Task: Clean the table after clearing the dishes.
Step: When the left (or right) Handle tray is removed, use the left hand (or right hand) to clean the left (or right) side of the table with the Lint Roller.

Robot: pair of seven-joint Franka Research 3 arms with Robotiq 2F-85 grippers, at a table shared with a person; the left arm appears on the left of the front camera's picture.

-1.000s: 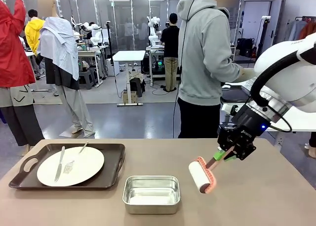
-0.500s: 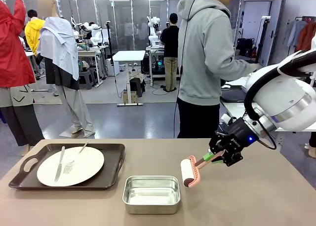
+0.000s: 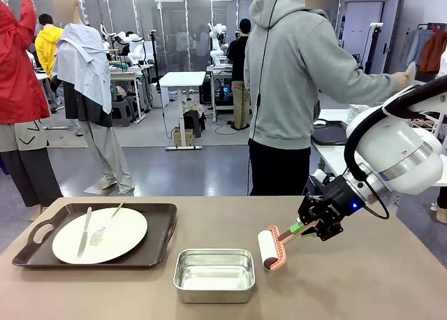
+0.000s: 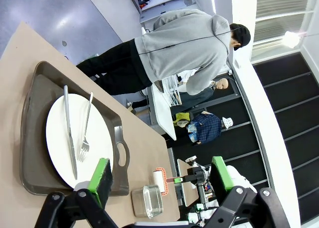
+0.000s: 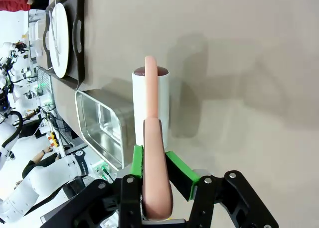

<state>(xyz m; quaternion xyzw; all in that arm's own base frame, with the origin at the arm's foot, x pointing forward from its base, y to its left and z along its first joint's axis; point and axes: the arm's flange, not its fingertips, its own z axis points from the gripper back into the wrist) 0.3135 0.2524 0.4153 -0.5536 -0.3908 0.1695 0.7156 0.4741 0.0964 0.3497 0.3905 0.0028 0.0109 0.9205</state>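
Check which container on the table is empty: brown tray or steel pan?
The steel pan, the shiny one beside the lint roller. The brown tray carries a white plate with knife and fork.

Roller handle (image 5: 151,133) end inside right end effector (image 5: 154,157), steel pan (image 4: 32,138) corner behind finger (image 4: 103,175)

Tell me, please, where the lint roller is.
In the front view the lint roller is right of centre at the table, just right of the steel pan, its pink handle held by the right gripper.
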